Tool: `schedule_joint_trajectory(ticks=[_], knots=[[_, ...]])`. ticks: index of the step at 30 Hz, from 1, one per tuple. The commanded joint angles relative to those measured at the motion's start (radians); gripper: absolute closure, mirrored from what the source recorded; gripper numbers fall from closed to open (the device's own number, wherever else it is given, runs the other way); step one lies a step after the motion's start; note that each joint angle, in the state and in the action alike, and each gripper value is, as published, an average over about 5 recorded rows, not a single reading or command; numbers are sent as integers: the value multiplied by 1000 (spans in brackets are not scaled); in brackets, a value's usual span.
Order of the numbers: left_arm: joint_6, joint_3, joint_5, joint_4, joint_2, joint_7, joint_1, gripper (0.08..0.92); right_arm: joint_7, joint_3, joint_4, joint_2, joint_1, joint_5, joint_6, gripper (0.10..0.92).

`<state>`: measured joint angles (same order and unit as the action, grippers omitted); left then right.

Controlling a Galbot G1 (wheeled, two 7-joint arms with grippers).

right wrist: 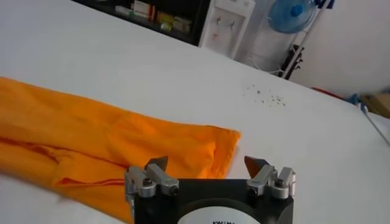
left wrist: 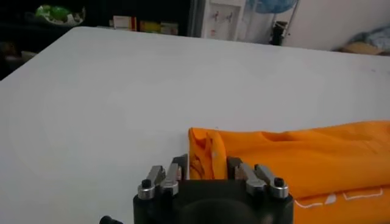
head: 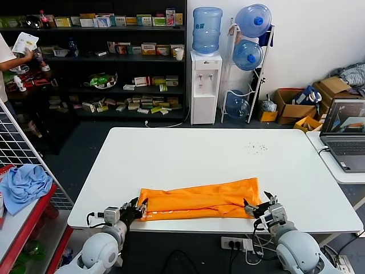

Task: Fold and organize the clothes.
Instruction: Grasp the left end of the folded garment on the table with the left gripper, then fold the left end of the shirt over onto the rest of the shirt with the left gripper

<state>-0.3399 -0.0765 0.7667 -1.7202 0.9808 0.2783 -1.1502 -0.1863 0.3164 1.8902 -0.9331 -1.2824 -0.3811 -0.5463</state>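
The orange T-shirt (head: 199, 200) lies folded into a long flat strip along the front edge of the white table (head: 171, 154). White lettering shows on its near edge. My left gripper (head: 138, 208) is at the strip's left end. In the left wrist view that gripper (left wrist: 207, 164) has its jaws partly closed, and the T-shirt (left wrist: 304, 152) corner fills the gap between them. My right gripper (head: 256, 206) is at the strip's right end. In the right wrist view it (right wrist: 206, 161) stands wide open astride the T-shirt's end, with its fingertips (right wrist: 159, 163) holding nothing.
A laptop (head: 345, 134) sits on a side table to the right. A light blue cloth (head: 23, 185) lies on a red rack at the left. A power strip (head: 236, 244) hangs under the table's front edge. Shelves and a water dispenser (head: 205, 85) stand far behind.
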Motion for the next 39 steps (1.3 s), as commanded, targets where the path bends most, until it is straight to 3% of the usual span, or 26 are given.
schedule_joint_trajectory(ticks=[1, 10, 25, 31, 34, 39], knots=[[2, 5, 7, -6, 10, -8, 0, 621, -4, -1, -4, -6, 2, 12, 15, 203], [26, -34, -9, 35, -55, 1, 46, 856, -13, -2, -15, -55, -1, 129, 187, 203], [34, -163, 10, 179, -368, -30, 116, 869, -13, 5, -10, -74, -8, 132, 226, 203], [8, -153, 87, -18, -341, 34, 121, 869, -15, -2, -25, -86, -4, 146, 233, 203], [3, -124, 147, -164, -295, 84, 106, 869, -16, -3, -31, -91, -5, 158, 237, 203], [-8, -54, 238, -305, -205, 151, 85, 869, -20, 0, -36, -104, -7, 181, 240, 203]])
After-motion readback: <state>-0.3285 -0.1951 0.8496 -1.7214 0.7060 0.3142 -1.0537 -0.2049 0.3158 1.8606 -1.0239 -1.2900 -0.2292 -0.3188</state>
